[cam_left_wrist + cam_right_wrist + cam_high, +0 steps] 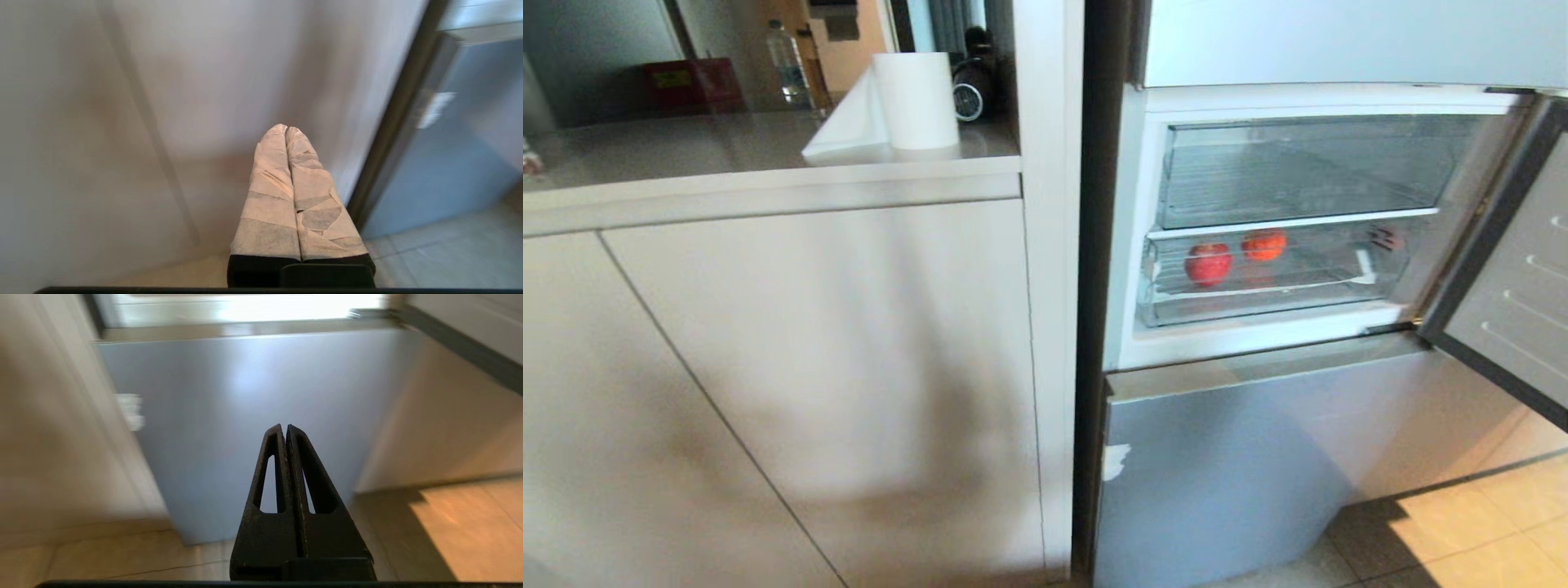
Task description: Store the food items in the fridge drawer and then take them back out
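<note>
Head view shows the fridge on the right with its middle door (1515, 278) swung open to the right. Inside, the fridge drawer (1258, 298) is the lower of two clear compartments, under a clear bin (1298, 171). In this drawer lie two round red-orange food items: one red fruit (1208, 263) near the left front, and one more orange fruit (1264, 244) a little farther back and to its right; they are near each other but apart. A white patch (1364, 268) sits toward the right end of the drawer. Below is the closed pale-blue lower door panel (1225, 465) with a small white mark at its left edge. On the left stands a beige cabinet, and on its bench (727, 147) there is a white paper roll (915, 100) with a sheet hanging loose. Neither arm is seen from the head. In the left wrist view the left gripper (286, 128), wrapped in pale tape, has its jaws together and holds nothing, in front of the cabinet wall. In the right wrist view the right gripper (284, 426), black, also has its jaws together and empty, pointing at the blue lower panel above the tiled floor (470, 522).
</note>
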